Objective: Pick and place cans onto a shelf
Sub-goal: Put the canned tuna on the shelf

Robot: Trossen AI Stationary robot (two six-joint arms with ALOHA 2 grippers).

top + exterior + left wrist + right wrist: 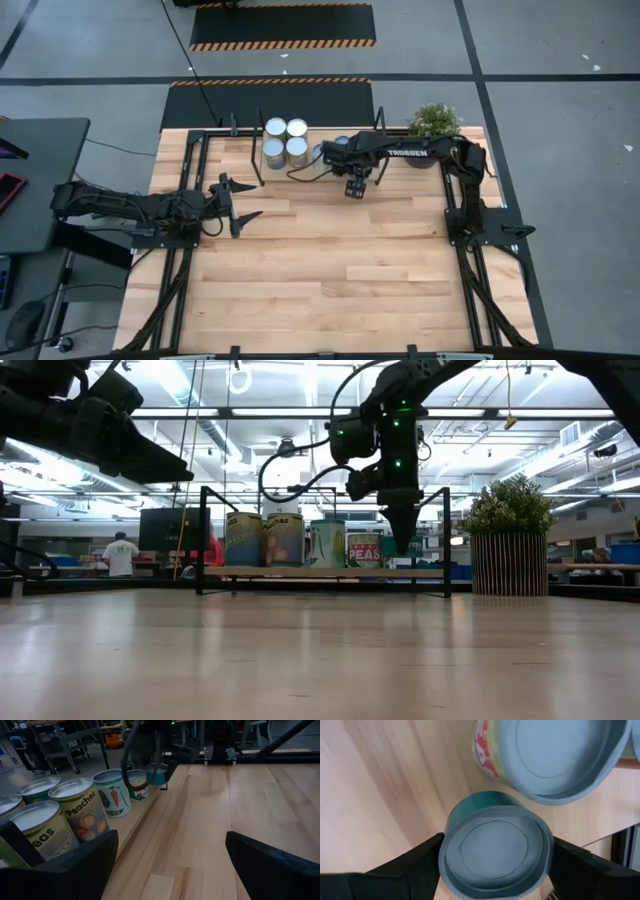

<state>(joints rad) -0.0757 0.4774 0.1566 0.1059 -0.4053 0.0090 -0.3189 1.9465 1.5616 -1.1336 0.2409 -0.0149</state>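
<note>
High view: the shelf (300, 160) is standing along the table's (330, 260) far edge, with four cans (286, 141) grouped near its left end. The right gripper (355, 187) is hanging just in front of the shelf, beside the plant (435, 122). The left gripper (243, 203) is waiting in front of the shelf's left end, fingers spread wide, holding nothing.

Low view: cans (285, 540) are standing upright in a row on the shelf (325, 572); the right gripper (400, 535) is pointing down just above the board, in front of the row's right end.

Left wrist view: the left fingers (80, 870) are gaping wide, empty, with the cans (75, 815) lined along the shelf beside them.

Right wrist view: the right fingers (410, 865) are gripping a teal can (495, 850), looking down on its top. A second can (555, 755) is standing just beside it.
</note>
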